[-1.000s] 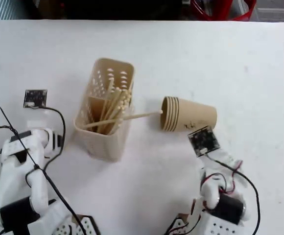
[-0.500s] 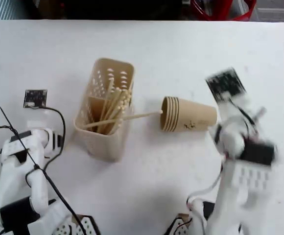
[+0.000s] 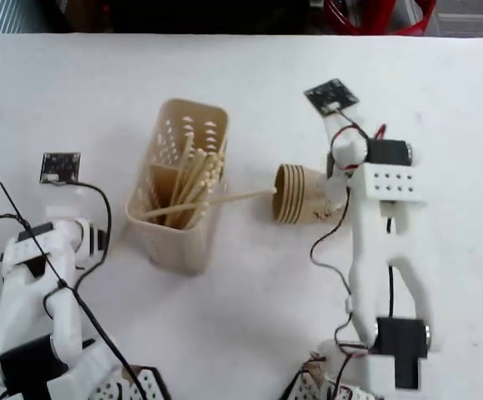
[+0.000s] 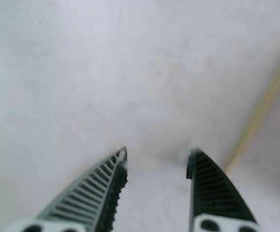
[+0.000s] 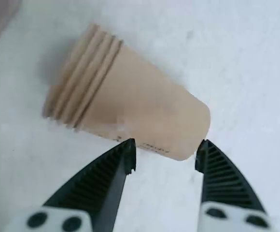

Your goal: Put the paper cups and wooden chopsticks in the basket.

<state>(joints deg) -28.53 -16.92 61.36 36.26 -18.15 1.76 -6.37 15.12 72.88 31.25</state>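
**Right arm lines up on the cups**

The stack of paper cups point(image 3: 296, 194) lies on its side near the middle of the table point(image 3: 250, 83). Its rims face the basket point(image 3: 171, 237) and its narrow base points toward the table's right edge. It's printed brown paper, several cups nested, with the rims showing as a tight row of ridges.

The right gripper point(image 5: 165, 147) hovers over the base end with its fingers spread, one on each side, and no contact that I can see. This looks like the cup pickup. Next it needs to drop lower and close gently, since thin paper crushes.

The chopsticks point(image 3: 187, 187) are already in the basket, but one chopstick point(image 3: 241, 197) pokes out right to the rims and could snag.

The left gripper point(image 4: 157, 157) sits by the left edge, fingers apart over bare table.
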